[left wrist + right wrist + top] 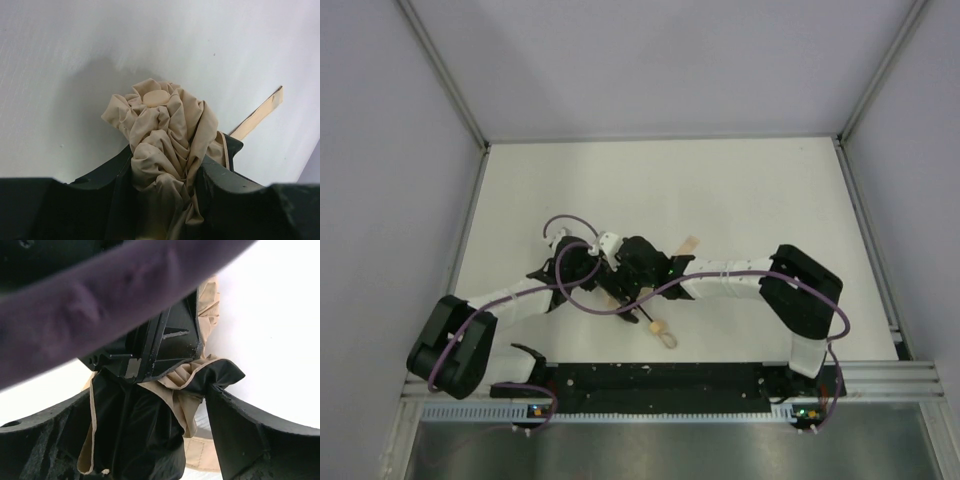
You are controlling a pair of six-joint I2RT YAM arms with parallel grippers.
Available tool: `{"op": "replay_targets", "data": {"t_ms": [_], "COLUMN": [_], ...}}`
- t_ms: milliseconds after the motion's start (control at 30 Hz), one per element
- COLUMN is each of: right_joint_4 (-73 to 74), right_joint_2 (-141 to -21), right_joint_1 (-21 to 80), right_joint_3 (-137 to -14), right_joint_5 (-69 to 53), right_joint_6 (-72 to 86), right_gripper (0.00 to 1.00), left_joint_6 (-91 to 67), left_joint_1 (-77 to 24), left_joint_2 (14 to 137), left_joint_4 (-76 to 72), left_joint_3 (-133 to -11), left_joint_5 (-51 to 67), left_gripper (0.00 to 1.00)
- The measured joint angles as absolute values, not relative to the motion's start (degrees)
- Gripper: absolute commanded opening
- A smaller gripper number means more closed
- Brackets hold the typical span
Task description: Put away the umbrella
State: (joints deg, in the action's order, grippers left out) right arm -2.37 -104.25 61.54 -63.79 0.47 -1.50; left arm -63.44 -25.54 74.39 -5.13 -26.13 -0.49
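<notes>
Gripping the umbrella (165, 135) by its bunched canopy, left gripper (167, 177); right gripper (145, 435) spread wide around fabric; only overhead shows the handle (660, 328).

Umbrella (165, 135): on the counter (740, 190), mid-width, nearer its front edge.
Handle (658, 327): at the umbrella's near end, towards the arm bases.
Left pincer (170, 172): reaching in from the left, with the canopy between its fingers.
Right pincer (155, 425): reaching in from the right, straddling the fabric.
Strap (260, 112): on the counter beyond the canopy.

White table (770, 190) w/ grey walls (380, 150), alu rails (445, 75) along edges.
</notes>
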Motion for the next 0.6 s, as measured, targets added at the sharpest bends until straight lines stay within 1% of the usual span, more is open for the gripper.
{"op": "replay_targets", "data": {"t_ms": [67,200,267,300,333,467,500,600], "right_joint_4": [-3.03,-3.36,-3.53,-3.55,-3.51,-2.81,-2.61,-1.98], "right_joint_2": [-104.92,-106.98,-108.25,-108.86,-109.38,-111.48,-111.66,-112.05], "right_joint_1": [62.02,62.92,63.18,63.24,63.26,63.35,63.37,63.72], "right_joint_3": [-63.81,-65.28,-66.32,-66.85,-67.33,-70.37,-70.98,-72.62], "right_joint_5": [2.48,4.56,5.19,5.48,5.65,7.07,7.35,7.92], "right_joint_6": [-1.74,-1.96,-1.96,-1.93,-1.93,-2.79,-3.18,-5.91], "right_gripper": [0.67,0.65,0.59,0.52,0.41,0.05,0.0,0.0], "left_joint_6": [-63.9,-65.3,-65.71,-65.89,-66.06,-66.92,-67.44,-68.53], "left_joint_1": [-25.54,-25.19,-24.75,-24.38,-24.05,-22.13,-21.76,-21.08], "left_joint_2": [74.39,74.39,74.39,74.39,74.39,73.89,73.21,69.36], "left_joint_4": [-5.15,-6.0,-5.98,-5.98,-5.98,-5.74,-5.65,-4.84], "left_joint_3": [-26.06,-25.39,-25.32,-25.32,-25.32,-25.06,-24.75,-23.35], "left_joint_5": [-0.51,-0.6,-0.45,-0.4,-0.38,-1.28,-1.5,-2.98], "left_gripper": [0.0,0.0,0.0,0.0,0.0,0.0,0.0,0.0]}}
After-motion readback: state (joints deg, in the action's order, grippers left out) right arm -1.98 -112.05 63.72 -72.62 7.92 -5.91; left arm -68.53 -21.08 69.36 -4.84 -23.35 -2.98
